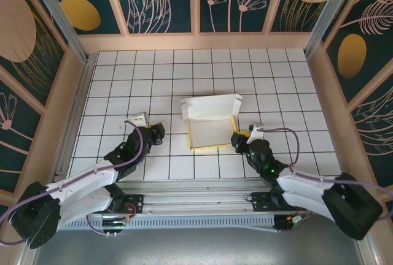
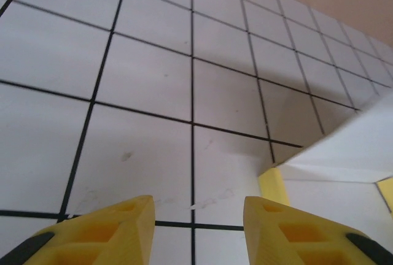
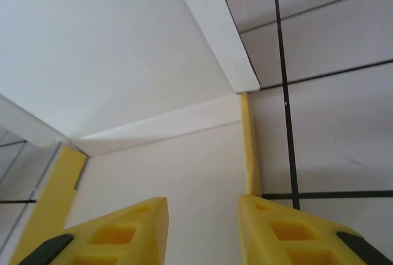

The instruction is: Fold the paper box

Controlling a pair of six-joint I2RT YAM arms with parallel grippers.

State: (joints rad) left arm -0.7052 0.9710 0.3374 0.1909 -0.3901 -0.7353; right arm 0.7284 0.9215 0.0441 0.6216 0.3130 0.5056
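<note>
Left end effector [image 1: 158, 133]: is hanging low over the tiled bench [image 1: 123, 81], left of centre, and is pointing right toward the paper box [image 1: 212, 131].
Box, seen from the left: is lying just to the right of this end effector, apart from it. In the left wrist view a pale flap [image 2: 350, 148] is rising ahead and to the right of the fingers [image 2: 116, 222].
Left grip: the fingers are standing partly apart and are gripping nothing, with bare tiles showing in the gap.
Paper box: is sitting near the middle of the bench, partly folded, with its pale side up, a flap standing at the back, and yellow showing along the near and right edges.
Box, seen from the right: is lying just ahead and left of the right end effector [image 1: 238, 137], its near right corner beside the tip.
Right grip: the fingers [image 3: 276, 222] are standing partly apart, clamping nothing. The pale panel is filling the gap beyond them, and a yellow strip [image 3: 250, 148] is running down to the right-hand fingertip. Whether they are touching, I cannot tell.
</note>
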